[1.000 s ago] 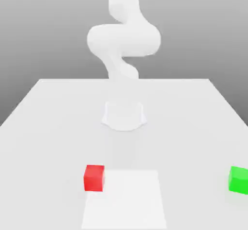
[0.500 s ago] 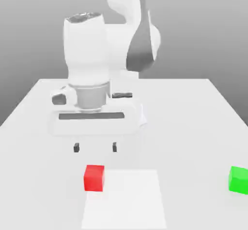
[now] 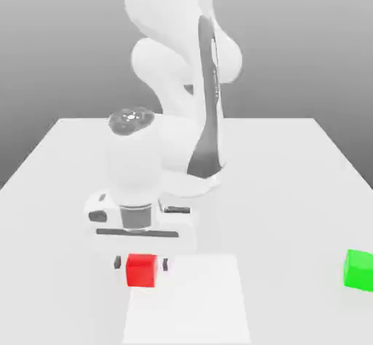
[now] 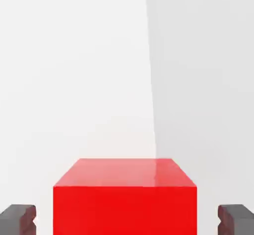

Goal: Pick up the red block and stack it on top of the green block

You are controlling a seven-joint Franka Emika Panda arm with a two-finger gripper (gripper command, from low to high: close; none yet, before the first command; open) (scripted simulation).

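A white robot arm is reaching down over a pale grey worktop (image 3: 291, 161), its fingers (image 3: 117, 263) pointing straight at the surface. The gripper (image 3: 141, 264) is standing wide open, with one dark fingertip on each side of the small, matte, bright red cube (image 3: 141, 270). In the hand view there is clear space between each fingertip (image 4: 20, 218) and the red cube (image 4: 125, 199), so nothing is being gripped. The red cube is sitting on the worktop toward the near edge, at the left far corner of a slightly lighter square patch (image 3: 193, 303). The small, matte, bright green cube (image 3: 359, 269) is sitting well apart at the exterior view's right edge, also near. Both cubes are plain and unmarked.
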